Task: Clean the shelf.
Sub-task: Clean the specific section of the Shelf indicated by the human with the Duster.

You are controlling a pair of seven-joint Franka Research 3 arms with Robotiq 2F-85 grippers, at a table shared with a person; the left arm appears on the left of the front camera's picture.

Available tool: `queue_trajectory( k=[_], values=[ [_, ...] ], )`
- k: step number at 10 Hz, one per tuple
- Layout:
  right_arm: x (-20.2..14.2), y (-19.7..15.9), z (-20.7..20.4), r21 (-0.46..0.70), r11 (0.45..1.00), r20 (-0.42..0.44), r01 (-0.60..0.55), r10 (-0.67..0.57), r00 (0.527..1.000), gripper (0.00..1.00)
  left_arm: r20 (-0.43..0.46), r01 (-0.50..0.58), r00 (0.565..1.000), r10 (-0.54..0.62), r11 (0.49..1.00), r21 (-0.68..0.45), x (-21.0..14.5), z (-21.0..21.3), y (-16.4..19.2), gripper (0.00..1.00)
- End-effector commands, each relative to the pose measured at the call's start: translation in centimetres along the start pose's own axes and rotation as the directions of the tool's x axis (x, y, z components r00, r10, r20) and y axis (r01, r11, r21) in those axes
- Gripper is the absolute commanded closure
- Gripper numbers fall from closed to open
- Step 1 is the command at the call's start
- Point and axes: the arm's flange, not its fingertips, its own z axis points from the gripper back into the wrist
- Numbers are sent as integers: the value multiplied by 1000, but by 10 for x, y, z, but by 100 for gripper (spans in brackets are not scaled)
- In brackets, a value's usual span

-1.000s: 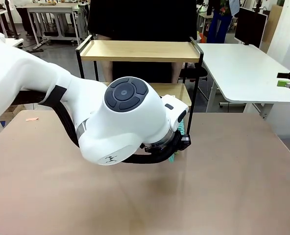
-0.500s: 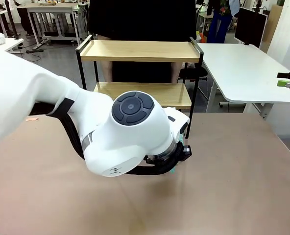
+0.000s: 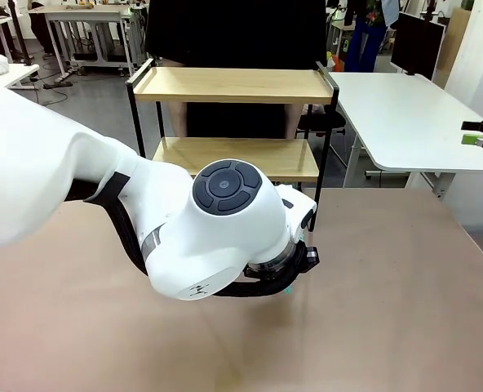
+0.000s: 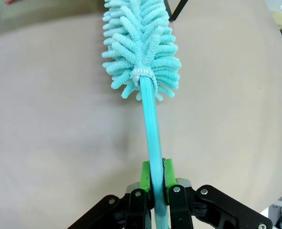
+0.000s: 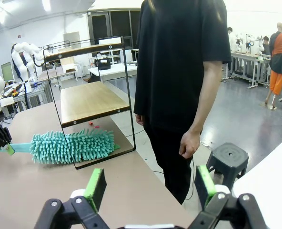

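Wide brown table (image 3: 388,327) out front, and at its far edge stands the shelf (image 3: 233,84), two pale boards in a thin black frame, both looking bare. A person (image 5: 179,71) in black waits right behind it, hands down. The big white left arm (image 3: 217,237) reaches low across the middle, and here's the tool: a teal fluffy duster (image 5: 69,145), its head low by the foot of the shelf, below the lower board; whether it's tucked under the frame I can't tell. The left pincer (image 4: 156,174) is clamped tight on the duster's thin handle, green pads either side. The right pincer (image 5: 150,186) hangs back, jaws wide and empty. I'd call this the approach, with no wiping yet. Next move calls for lifting the head to board height, laying it flat and sweeping along without snagging the frame.
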Motion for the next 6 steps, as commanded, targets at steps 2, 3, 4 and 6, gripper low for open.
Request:
queue_trajectory(
  k=[2,3,4,6],
  values=[
    [4,1,-2,2,1000,2,-8,8,1000,0,52,-17,999,18,1000,-12,8,-6,4,87],
    [4,1,-2,2,1000,2,-8,8,1000,0,77,-20,997,21,1000,-24,15,-12,6,87],
    [4,1,-2,2,1000,2,-8,8,1000,0,77,-20,997,22,999,-26,18,-17,9,87],
    [4,1,-2,2,1000,2,-8,8,1000,0,62,-33,997,34,999,-15,22,-23,21,87]
  ],
)
